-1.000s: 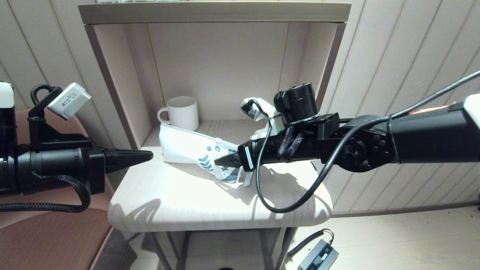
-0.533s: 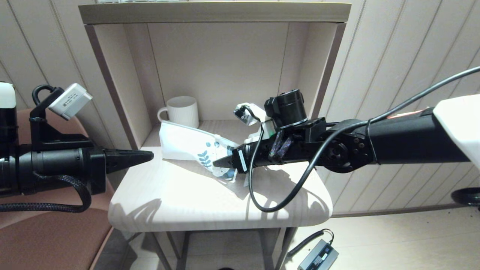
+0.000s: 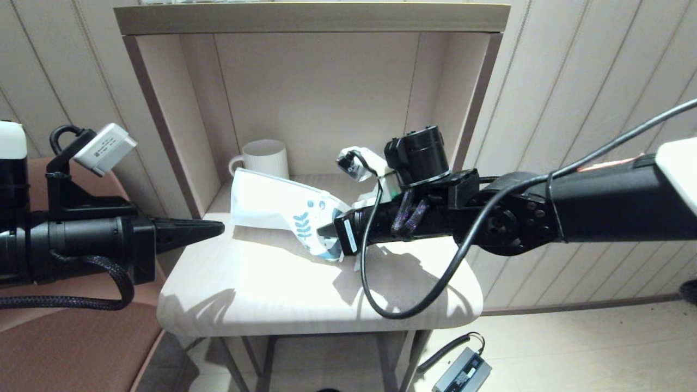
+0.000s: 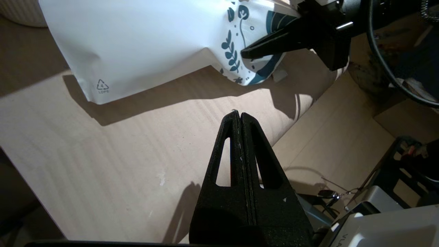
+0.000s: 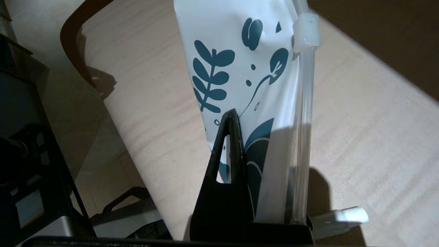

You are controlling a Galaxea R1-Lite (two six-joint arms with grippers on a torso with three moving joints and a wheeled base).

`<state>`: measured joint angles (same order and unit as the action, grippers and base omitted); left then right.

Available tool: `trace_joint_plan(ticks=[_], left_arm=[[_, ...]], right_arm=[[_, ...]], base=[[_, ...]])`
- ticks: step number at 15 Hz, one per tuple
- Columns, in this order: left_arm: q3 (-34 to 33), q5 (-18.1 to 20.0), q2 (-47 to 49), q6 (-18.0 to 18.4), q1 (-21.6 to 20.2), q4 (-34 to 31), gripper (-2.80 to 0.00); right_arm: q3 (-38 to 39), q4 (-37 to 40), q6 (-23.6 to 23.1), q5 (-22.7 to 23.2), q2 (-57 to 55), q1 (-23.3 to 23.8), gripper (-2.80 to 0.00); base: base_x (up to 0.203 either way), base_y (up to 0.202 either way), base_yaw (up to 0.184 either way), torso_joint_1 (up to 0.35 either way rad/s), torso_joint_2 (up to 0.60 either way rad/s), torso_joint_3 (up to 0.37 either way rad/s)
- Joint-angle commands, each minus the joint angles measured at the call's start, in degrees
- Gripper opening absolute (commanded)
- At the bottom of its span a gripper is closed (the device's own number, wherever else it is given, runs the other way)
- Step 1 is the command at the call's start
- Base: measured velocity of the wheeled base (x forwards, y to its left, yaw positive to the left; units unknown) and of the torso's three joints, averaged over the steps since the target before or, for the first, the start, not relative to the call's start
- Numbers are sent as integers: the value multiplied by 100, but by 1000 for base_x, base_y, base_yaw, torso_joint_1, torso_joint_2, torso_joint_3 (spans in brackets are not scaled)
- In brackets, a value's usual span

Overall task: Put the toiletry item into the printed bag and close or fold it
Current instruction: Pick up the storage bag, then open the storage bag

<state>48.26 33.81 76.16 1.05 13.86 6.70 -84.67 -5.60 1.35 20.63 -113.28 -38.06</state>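
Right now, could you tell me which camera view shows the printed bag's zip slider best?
The right wrist view: the translucent zip slider sits clearly on the printed bag track. The head view shows the bag small, its slider indistinct; the left wrist view shows mainly its white body.

Printed bag [image 3: 272, 204]: white soft pouch, blue leaf print.
You'll find it on the tabletop, printed right end raised, slider edge far side.

mug [image 3: 263, 163]: white, ribbed, upright at the back of the alcove, handle to the left | surface [image 3: 261, 294]: pale wood grain, rounded front corners | alcove [image 3: 321, 92]: light panels, shelf board on top | chair [image 3: 71, 343]: brown, left of the surface | power brick [image 3: 462, 372]: grey, on the floor with its cable
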Motion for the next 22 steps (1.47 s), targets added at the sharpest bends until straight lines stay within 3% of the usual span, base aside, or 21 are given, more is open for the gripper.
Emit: trace_joint_plan(ticks=[1,4,6,9,11,15,18,22], left_arm=[[63,29,-5,1,8,7,-280],[448,256,-38,1,163,-33,-280],[942,316,-23,15,419,-95,-280],[1820,341,65,192,806,-601,-280],[2342,375,265,645,1303,-1202,-280],[2684,388,707,1127,1956,-1418,-280],[3155,476,1121,1226,2205,-1492,-280],[3919,821,1501,1246,2270,-2099,-280]], right_arm=[[262,-17,-41,46,411,2,-280],[775,102,-667,685,1132,351,-280],[840,1073,-1484,1368,1644,829,-280],[500,2629,-2245,1659,2088,1031,-280],[307,3021,-2417,1681,2223,921,-280],[-638,3832,-2475,1678,2023,404,-280],[-1386,4644,-2629,1672,1578,228,-280],[-1228,4648,-2710,1628,1424,135,-280]], base=[[0,0,0,0,0,0],[0,0,0,0,0,0],[0,0,0,0,0,0],[0,0,0,0,0,0],[0,0,0,0,0,0],[0,0,0,0,0,0],[0,0,0,0,0,0],[0,0,0,0,0,0]])
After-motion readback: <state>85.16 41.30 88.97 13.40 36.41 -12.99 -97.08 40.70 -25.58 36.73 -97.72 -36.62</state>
